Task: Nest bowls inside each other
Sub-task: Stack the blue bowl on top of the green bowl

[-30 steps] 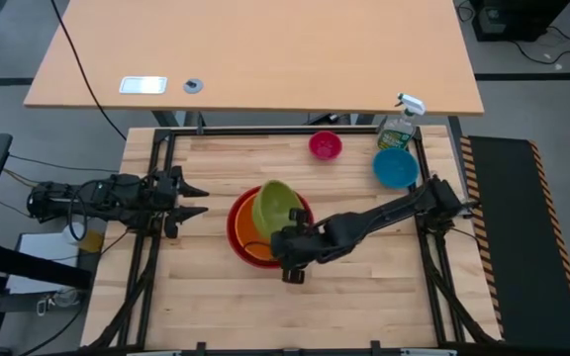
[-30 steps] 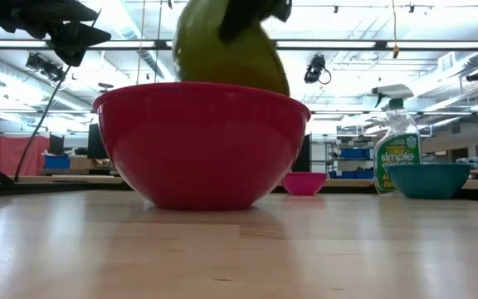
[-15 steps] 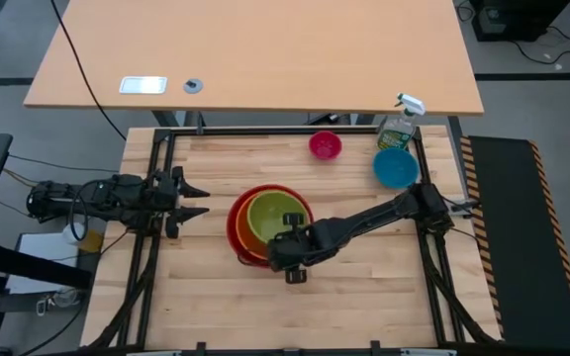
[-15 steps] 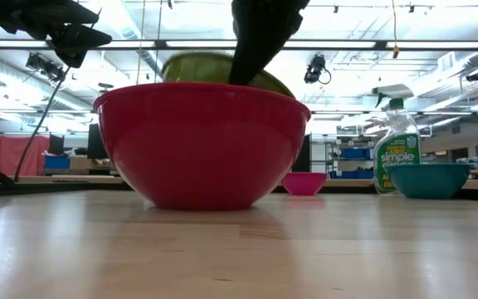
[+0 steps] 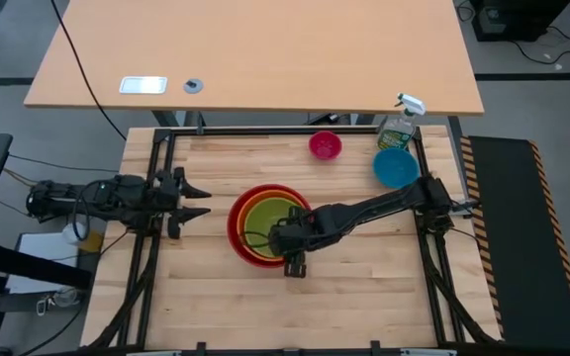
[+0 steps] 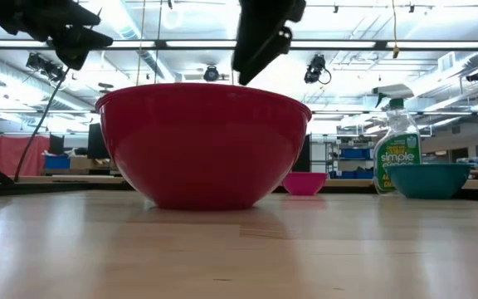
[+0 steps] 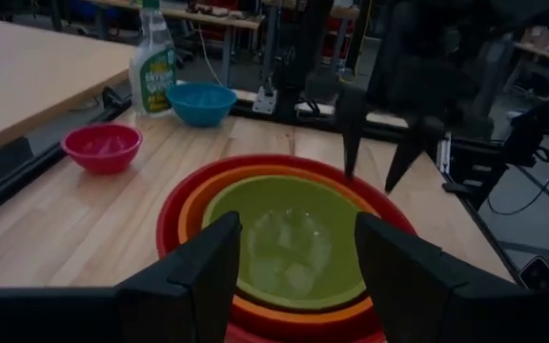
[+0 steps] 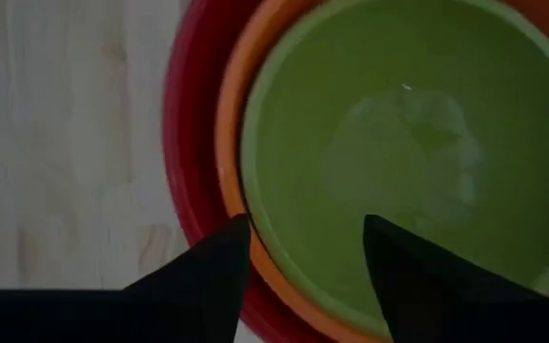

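Observation:
A red bowl (image 5: 237, 229) stands mid-table with an orange bowl (image 5: 247, 243) nested in it and a lime green bowl (image 5: 268, 220) sitting level in the orange one. My right gripper (image 7: 374, 157) hovers open just above the stack's near right rim. One finger is over the green bowl's inside and the other is over the outer rims, both clear of them. At the table's left edge my left gripper (image 5: 202, 203) waits open, pointing at the stack. A pink bowl (image 5: 326, 146) and a blue bowl (image 5: 396, 167) stand on the table at the far right.
A green spray bottle (image 5: 398, 127) stands at the far right corner, right behind the blue bowl. A black frame (image 5: 265, 132) runs round the table's edges. Bare wood lies near and to the left of the stack.
My right gripper held the green bowl tilted above the stack. It has lowered the bowl, levelled it into the orange bowl, then opened and let go. The green bowl has dropped below the red rim in the low view and rests nested.

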Available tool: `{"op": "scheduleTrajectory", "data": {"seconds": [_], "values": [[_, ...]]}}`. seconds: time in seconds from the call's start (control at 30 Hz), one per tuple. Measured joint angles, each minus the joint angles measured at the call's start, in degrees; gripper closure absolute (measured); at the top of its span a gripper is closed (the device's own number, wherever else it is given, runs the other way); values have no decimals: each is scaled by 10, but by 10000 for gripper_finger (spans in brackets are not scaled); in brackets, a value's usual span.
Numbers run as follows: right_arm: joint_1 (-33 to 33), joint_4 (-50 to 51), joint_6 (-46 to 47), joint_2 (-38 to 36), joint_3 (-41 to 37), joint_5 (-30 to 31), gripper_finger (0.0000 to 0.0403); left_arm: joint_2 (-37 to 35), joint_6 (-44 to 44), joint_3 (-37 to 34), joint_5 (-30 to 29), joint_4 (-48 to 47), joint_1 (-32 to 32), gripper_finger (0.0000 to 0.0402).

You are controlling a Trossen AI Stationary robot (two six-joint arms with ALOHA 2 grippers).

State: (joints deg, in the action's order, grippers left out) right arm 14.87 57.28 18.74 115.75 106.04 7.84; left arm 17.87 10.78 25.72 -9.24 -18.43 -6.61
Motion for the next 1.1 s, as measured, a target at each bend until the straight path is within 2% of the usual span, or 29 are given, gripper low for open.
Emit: {"op": "scheduleTrajectory", "data": {"seconds": [0.17, 0.3, 0.37, 0.5, 0.63, 0.87, 1.0, 1.1], "values": [[0, 80, 76, -35, 0, 4, 191, 56, 7, -33, 0, 63, 0, 192], [2, 196, 139, -64, 0, 67, 199, 127, 15, -37, 5, 95, 0, 192], [0, 242, 165, -76, 0, 87, 204, 160, 15, -37, 30, 112, 0, 192], [-13, 262, 191, -114, -22, 101, 217, 206, 2, -37, 44, 156, 0, 192], [-42, 245, 210, -153, -114, 88, 226, 214, 0, -36, 44, 174, 1, 192], [-112, 100, 195, -278, -345, 55, 230, 206, 0, -36, 44, 160, 1, 192], [-159, 88, 224, -371, -438, 77, 230, 206, -6, -36, 44, 157, 1, 192], [-183, 101, 258, -415, -483, 107, 230, 206, -12, -36, 44, 162, 1, 192]]}}
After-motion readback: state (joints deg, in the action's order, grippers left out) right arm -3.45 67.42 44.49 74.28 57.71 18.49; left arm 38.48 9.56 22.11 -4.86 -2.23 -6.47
